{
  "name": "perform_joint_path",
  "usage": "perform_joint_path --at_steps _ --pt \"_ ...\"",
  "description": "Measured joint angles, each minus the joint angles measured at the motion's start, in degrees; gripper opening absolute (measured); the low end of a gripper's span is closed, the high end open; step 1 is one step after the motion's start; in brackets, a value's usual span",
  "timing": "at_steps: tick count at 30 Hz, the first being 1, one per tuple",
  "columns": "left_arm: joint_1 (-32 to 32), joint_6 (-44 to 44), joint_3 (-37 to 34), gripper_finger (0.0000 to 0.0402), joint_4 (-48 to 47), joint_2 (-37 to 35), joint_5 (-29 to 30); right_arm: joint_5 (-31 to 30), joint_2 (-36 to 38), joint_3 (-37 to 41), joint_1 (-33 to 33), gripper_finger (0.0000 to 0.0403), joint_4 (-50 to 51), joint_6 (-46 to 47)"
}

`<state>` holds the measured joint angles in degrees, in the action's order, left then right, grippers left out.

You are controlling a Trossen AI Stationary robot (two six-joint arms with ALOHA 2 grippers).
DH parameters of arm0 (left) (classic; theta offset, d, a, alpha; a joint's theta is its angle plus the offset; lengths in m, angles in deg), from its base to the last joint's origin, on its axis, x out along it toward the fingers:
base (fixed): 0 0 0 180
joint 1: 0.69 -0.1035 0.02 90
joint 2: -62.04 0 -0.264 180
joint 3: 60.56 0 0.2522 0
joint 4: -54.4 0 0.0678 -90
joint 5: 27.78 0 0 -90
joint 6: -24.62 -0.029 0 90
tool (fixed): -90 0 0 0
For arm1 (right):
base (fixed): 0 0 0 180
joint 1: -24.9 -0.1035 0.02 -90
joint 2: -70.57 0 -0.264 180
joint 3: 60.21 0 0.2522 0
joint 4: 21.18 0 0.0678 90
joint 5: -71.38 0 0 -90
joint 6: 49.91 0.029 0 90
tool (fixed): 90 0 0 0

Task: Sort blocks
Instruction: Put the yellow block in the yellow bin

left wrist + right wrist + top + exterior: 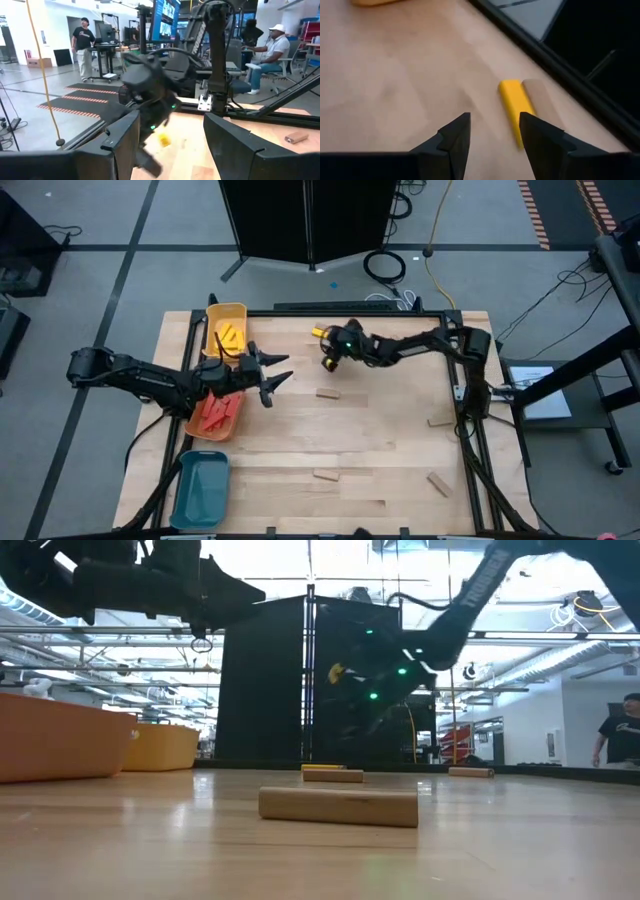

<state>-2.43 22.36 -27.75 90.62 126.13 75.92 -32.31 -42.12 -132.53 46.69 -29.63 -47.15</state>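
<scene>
A yellow block (516,107) lies flat on the table near its far edge, with a tan block (540,97) alongside it. My right gripper (492,137) hovers open just short of them, touching neither, and it shows in the high view (326,356) beside the yellow block (318,332). My left gripper (278,373) is open and holds nothing, above the table just right of the orange tray (190,423). More tan blocks lie flat on the table at mid-table (327,392), at the front (325,474) and at the right (440,483).
The orange tray holds red blocks (218,412). The yellow tray (236,310) behind it holds yellow blocks (230,335). A teal tray (200,490) sits at the front left. Another tan block (438,421) lies by the right frame. People stand and sit in the room beyond the table.
</scene>
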Motion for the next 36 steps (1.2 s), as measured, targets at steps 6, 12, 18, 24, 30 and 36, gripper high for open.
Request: perform_joint_path --at_steps 6,12,18,24,30,36 --pt "0.00 0.33 0.00 0.0217 -2.27 0.00 -0.04 -4.37 -4.38 -10.72 0.71 0.0150 12.62 5.11" --pt "0.00 0.42 0.00 0.0217 -3.08 0.00 -0.07 -4.62 -7.72 -19.35 0.75 0.0040 23.07 8.41" --pt "0.70 0.44 0.00 0.0217 -2.44 0.00 -0.22 -7.92 -8.98 -22.65 1.50 0.0004 31.32 14.82" --pt "0.76 0.46 0.00 0.0217 -2.40 0.00 -0.22 -3.23 -9.24 -22.63 3.35 0.0001 35.25 17.60" --pt "0.76 0.79 0.00 0.0217 -1.97 -0.01 -0.24 -0.33 -9.24 -22.63 3.77 0.0000 35.41 18.21" --pt "0.76 1.88 0.00 0.0217 -1.87 -0.02 -0.26 0.53 -9.24 -22.63 3.77 0.0000 35.52 18.02"
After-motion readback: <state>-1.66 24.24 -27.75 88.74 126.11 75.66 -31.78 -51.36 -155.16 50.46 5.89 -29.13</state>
